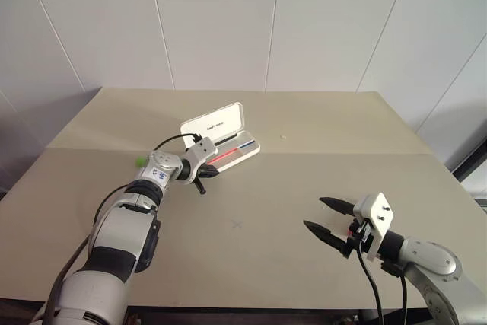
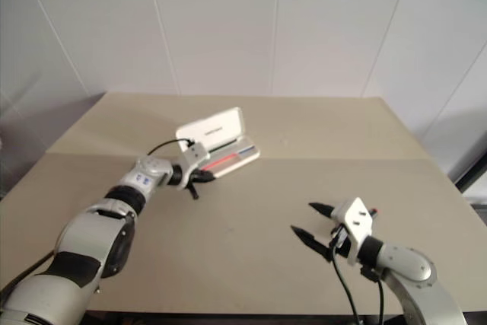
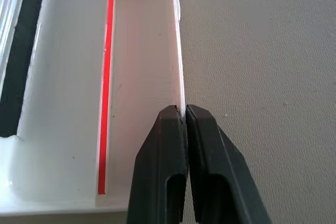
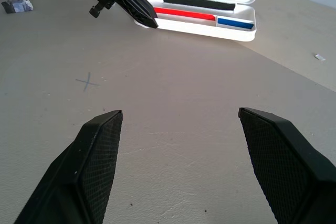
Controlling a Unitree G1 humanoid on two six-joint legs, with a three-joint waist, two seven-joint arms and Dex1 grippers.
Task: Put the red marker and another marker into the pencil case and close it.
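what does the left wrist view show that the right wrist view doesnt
Left wrist view alone: the left gripper shut on the front wall of the pencil case, seen close up, its fingers pinching the thin white rim.

Right wrist view alone: the right gripper open above the table, the lid with dark lettering, a blue stripe, a faint cross mark and a small dark scrap.

Both: the open white case, its red stripe, the left gripper and the tan tabletop.
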